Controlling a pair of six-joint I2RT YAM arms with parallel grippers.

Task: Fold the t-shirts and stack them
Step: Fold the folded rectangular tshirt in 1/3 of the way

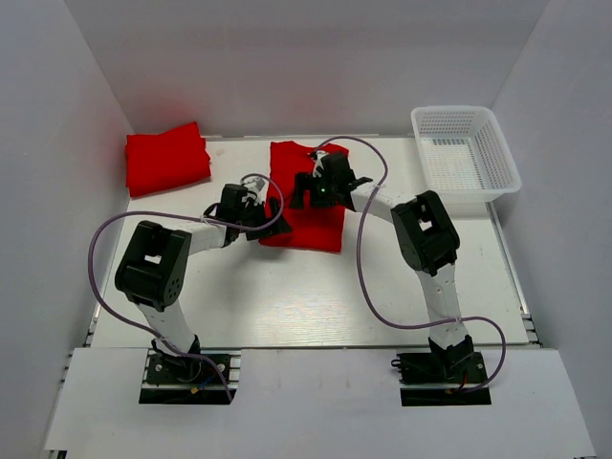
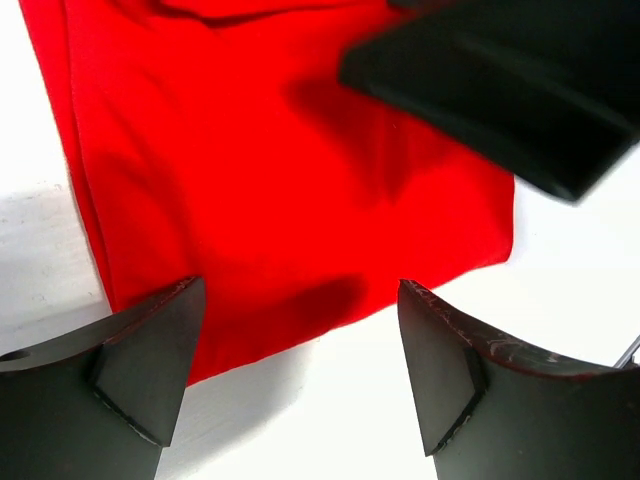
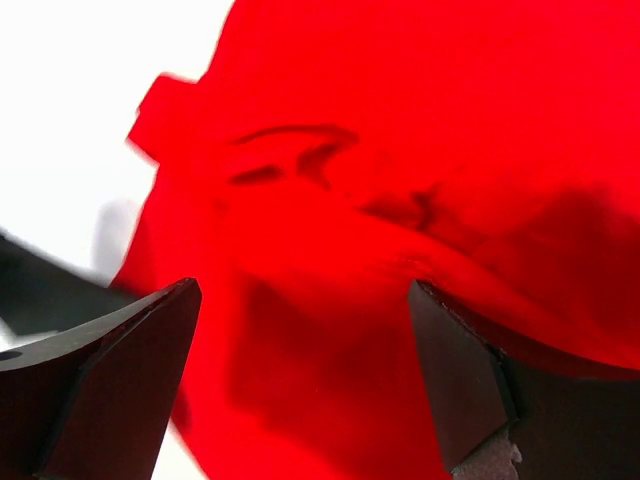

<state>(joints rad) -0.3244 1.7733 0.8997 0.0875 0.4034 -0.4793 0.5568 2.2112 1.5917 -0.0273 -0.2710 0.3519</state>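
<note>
A folded red t-shirt lies at the table's middle back. A second folded red t-shirt lies at the back left. My left gripper is open and empty at the middle shirt's left edge; in the left wrist view it hovers over the shirt's hem and the white table. My right gripper is open and empty above the same shirt's upper part; the right wrist view shows it over the creased red fabric.
A white plastic mesh basket stands at the back right. White walls close in the table on the left, back and right. The right gripper's dark body shows in the left wrist view.
</note>
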